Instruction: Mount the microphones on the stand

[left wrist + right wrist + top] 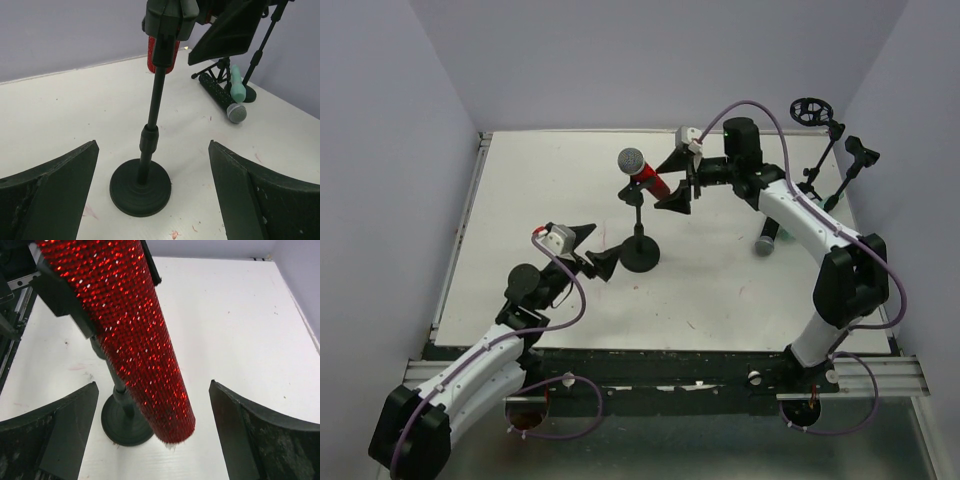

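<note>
The red microphone, glittery with a grey mesh head, sits tilted in the clip of the round-based stand, head uppermost. The black microphone and the mint-green microphone lie close together on the bench.

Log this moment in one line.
red microphone: in stand clip | right hand: open around it | left hand: open by stand base

Top view high, angled down, wrist views low, close, facing opposite sides of stand
</note>
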Tool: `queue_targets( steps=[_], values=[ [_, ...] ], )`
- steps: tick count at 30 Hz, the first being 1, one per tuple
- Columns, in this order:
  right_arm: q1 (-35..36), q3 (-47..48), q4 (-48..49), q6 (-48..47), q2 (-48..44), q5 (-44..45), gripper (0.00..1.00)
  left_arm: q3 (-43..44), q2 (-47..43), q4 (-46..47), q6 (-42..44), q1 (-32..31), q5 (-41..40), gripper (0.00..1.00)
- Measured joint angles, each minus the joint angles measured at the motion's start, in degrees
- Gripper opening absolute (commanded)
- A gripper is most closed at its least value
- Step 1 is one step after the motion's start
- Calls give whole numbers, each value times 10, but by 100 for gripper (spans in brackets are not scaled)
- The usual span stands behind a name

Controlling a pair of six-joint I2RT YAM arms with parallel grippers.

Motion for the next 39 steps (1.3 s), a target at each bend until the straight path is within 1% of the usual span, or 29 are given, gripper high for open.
queue_targets(
  steps=[4, 10, 12, 14, 19, 21, 25, 29, 31, 33, 36, 39],
  values=[
    [-21, -51, 13, 14, -46, 13, 100, 2, 37, 42, -19, 0, -6, 98],
    [-48, -135, 14, 38, -139, 36, 100, 30, 107, 64, -30, 0, 0, 98],
    [-54, -170, 19, 77, -180, 40, 100, 41, 136, 79, -24, 0, 13, 98],
    [-59, -199, 19, 103, -216, 33, 100, 49, 163, 95, -14, 0, 27, 96],
    [-73, -271, 22, 110, -282, 14, 100, 65, 233, 140, 32, -2, 52, 90],
    [-82, -302, 26, 107, -293, 12, 100, 70, 258, 158, 47, -3, 54, 85],
    [-112, -341, 32, 114, -284, -1, 100, 93, 304, 184, 74, -4, 56, 78],
    [-124, -345, 36, 116, -278, -12, 100, 121, 336, 207, 90, -6, 56, 66],
    [-124, -345, 39, 114, -279, -15, 100, 129, 345, 215, 97, -8, 56, 66],
    [-123, -345, 39, 110, -279, -17, 100, 139, 354, 218, 99, -11, 56, 63],
    [-124, -345, 38, 103, -279, -20, 100, 148, 369, 221, 101, -16, 55, 54],
    [-124, -345, 34, 97, -279, -26, 100, 150, 383, 226, 101, -21, 52, 48]
  ],
)
